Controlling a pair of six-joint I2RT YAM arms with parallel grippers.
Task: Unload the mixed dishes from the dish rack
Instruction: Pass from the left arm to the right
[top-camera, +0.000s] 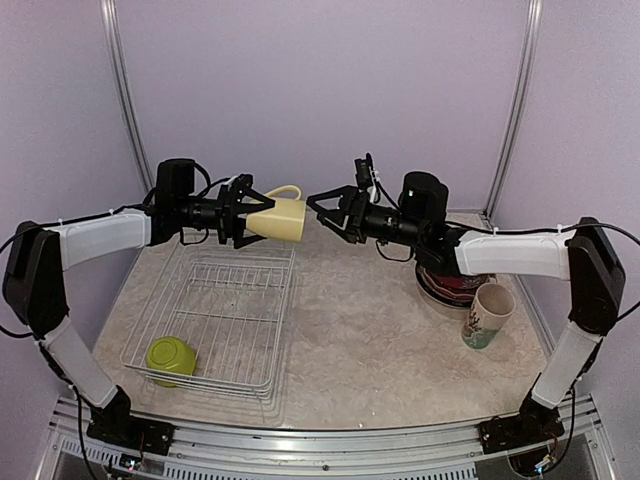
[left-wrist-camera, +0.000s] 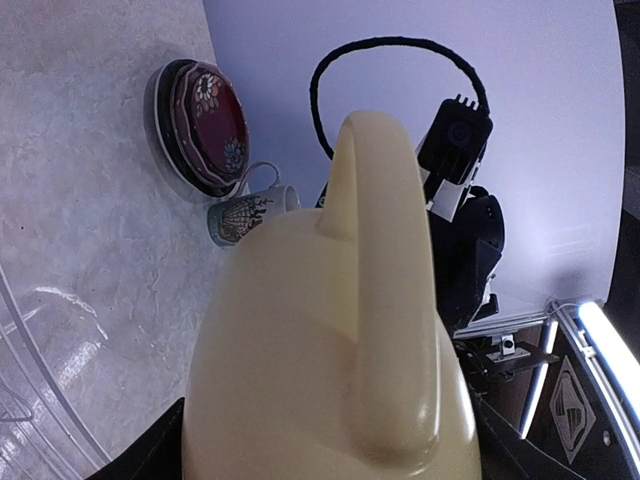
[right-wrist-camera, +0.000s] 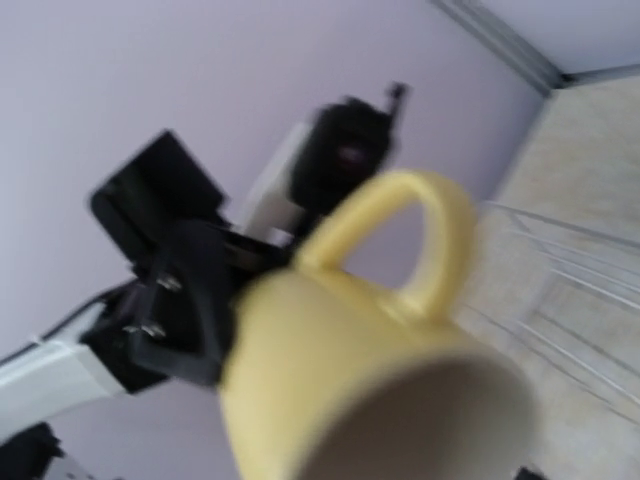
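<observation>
My left gripper (top-camera: 250, 212) is shut on the base end of the pale yellow mug (top-camera: 280, 218), holding it on its side in the air above the far end of the dish rack (top-camera: 262, 385). The handle points up and the mouth faces right. My right gripper (top-camera: 322, 215) stands open just right of the mug's mouth, apart from it. The mug (left-wrist-camera: 330, 350) fills the left wrist view. In the blurred right wrist view the mug's mouth (right-wrist-camera: 330, 370) is close. A lime-green bowl (top-camera: 171, 357) lies upside down in the rack's near left corner.
A stack of plates (top-camera: 450, 285) with a dark red one on top (left-wrist-camera: 205, 125) sits at the right under my right forearm. A white floral mug (top-camera: 487, 315) stands in front of it. The enclosure's walls close in the back and sides.
</observation>
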